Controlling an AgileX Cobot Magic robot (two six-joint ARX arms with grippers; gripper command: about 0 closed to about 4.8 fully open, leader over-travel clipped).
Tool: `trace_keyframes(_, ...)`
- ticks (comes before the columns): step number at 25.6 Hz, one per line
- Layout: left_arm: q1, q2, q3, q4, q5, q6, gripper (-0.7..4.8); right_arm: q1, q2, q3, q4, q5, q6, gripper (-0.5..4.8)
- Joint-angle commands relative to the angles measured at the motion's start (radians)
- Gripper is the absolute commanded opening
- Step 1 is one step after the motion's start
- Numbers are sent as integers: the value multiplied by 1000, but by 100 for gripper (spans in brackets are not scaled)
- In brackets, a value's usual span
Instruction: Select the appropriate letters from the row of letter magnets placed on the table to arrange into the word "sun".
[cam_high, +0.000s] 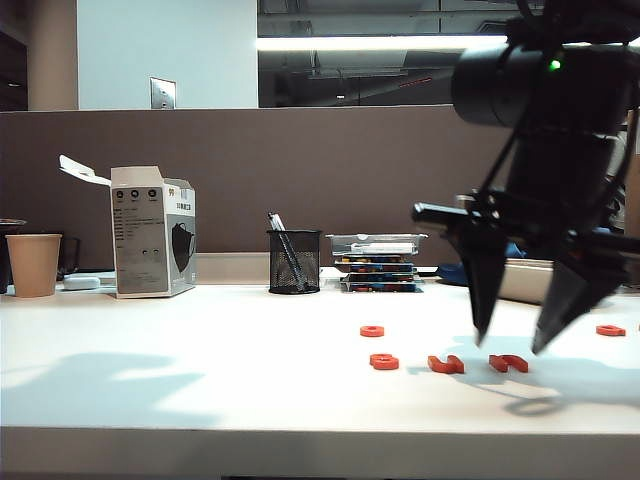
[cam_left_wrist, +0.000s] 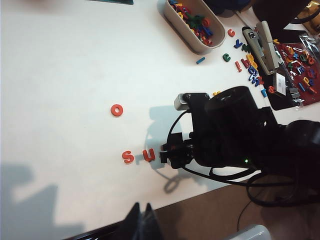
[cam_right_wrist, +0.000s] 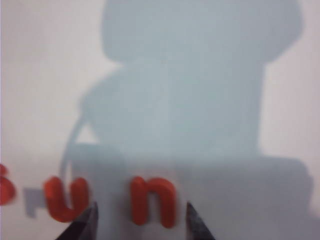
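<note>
Three orange-red letters lie in a line near the front of the white table (cam_high: 200, 360): S (cam_high: 384, 361), U (cam_high: 446, 364) and N (cam_high: 509, 363). My right gripper (cam_high: 512, 340) hangs open just above the N, one finger on each side, touching nothing. Its wrist view shows the n (cam_right_wrist: 152, 200) between the black fingertips (cam_right_wrist: 92, 210), with the u (cam_right_wrist: 65, 197) and part of the s (cam_right_wrist: 5, 185) beside it. My left gripper (cam_left_wrist: 141, 207) is shut and empty over the table's front edge, looking at the S (cam_left_wrist: 128, 157) and U (cam_left_wrist: 148, 155); the right arm (cam_left_wrist: 225, 130) hides the N there.
An orange O (cam_high: 372, 330) and another orange letter (cam_high: 610, 330) lie further back. Along the partition stand a paper cup (cam_high: 33, 264), a box (cam_high: 152, 232), a mesh pen holder (cam_high: 294, 261) and stacked cases (cam_high: 378, 262). A tray of coloured letters (cam_left_wrist: 167, 10) and a stapler (cam_left_wrist: 265, 45) sit nearby.
</note>
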Motion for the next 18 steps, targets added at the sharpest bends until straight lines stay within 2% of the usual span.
trace_keyframes(1,1,-3,2,2,1,5,-5,0,-5,42,0,-28,-25,222)
trace_keyframes(10,1,-2,2,4,1,4,-5,-18,-5,184,-57,5,-134,221)
trace_keyframes(12,1,-2,2,4,1,4,-5,-28,-5,236,-73,29,-181,219)
trace_keyframes(13,1,-2,2,5,1,4,-5,-44,-5,290,-88,39,-228,202)
trace_keyframes(18,1,-2,2,6,1,4,-5,-109,-5,438,-144,40,-336,196)
